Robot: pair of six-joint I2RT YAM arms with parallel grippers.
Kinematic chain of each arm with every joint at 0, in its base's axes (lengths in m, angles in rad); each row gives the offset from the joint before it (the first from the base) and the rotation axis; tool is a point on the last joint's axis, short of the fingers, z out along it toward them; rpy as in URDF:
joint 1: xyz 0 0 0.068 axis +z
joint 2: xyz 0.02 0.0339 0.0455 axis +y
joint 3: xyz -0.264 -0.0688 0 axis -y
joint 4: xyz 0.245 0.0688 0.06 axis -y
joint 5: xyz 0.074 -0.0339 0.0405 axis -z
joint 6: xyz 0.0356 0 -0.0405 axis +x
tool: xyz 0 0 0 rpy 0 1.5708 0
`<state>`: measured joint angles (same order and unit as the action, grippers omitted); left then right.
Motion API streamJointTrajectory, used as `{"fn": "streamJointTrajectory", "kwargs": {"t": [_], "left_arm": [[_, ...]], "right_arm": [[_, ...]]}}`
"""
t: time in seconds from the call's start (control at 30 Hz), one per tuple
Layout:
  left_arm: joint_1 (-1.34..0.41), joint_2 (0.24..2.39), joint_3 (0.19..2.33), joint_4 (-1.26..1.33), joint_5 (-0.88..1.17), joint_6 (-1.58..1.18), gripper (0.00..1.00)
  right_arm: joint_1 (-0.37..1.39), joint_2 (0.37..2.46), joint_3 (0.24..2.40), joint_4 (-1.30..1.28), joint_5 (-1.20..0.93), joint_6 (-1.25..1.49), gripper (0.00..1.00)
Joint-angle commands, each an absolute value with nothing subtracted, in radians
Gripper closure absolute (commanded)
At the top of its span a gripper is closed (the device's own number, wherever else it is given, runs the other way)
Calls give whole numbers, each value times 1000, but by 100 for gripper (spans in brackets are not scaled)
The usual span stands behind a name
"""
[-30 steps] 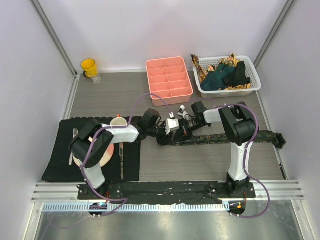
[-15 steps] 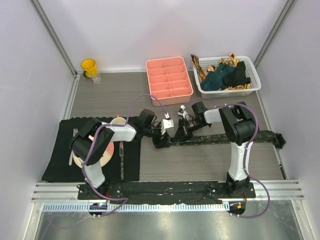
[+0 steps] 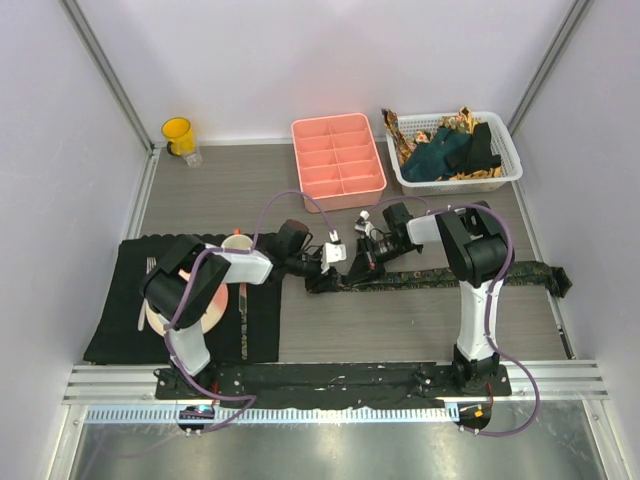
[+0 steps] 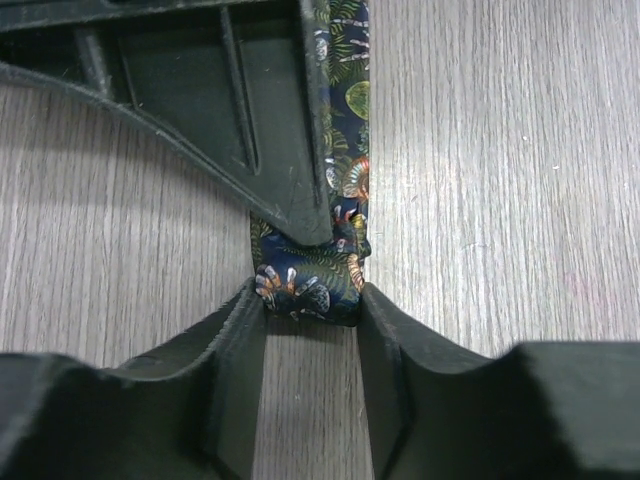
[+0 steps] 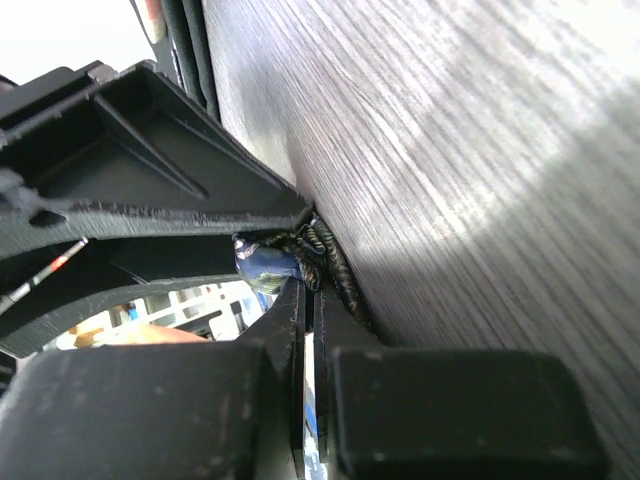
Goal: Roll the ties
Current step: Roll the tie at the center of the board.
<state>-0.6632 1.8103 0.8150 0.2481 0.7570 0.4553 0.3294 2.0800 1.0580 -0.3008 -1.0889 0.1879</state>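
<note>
**Both grippers meet at the tie's left end, roll barely begun**

Here we are at the left end of the dark patterned fabric necktie (image 3: 450, 276). It lies flat along the grey wood-grain table (image 3: 400, 330), stretched out toward the right edge. The left gripper (image 4: 308, 300) straddles the folded end, fingers at a middling width, one pad touching each edge of the fabric. That's a hold across the width, by my reading so the end can be turned over on itself. The right gripper (image 5: 305, 285) is pinched tight just beside it, with a sliver of tie caught at its tips. It looks to be pinning the strip so the fold can't slide. Hardly any roll built up yet, I'd say. The spare ties (image 3: 445, 150) wait heaped in the white plastic basket (image 3: 505, 170) at the far right.
</note>
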Motion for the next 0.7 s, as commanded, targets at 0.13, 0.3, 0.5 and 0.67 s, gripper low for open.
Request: {"fn": "streamJointTrajectory", "kwargs": {"t": [0.13, 0.3, 0.5, 0.67], "left_arm": [[-739, 1776, 847, 273, 744, 427, 57], [-761, 1815, 854, 325, 692, 358, 57], [-776, 1859, 845, 331, 661, 313, 60], [-793, 1859, 853, 211, 574, 348, 71]], "right_arm": [[330, 2138, 1072, -304, -920, 114, 99], [330, 2137, 1071, -301, -916, 118, 99], [331, 2131, 1068, -272, -917, 141, 99], [331, 2115, 1069, -268, -925, 147, 99]]}}
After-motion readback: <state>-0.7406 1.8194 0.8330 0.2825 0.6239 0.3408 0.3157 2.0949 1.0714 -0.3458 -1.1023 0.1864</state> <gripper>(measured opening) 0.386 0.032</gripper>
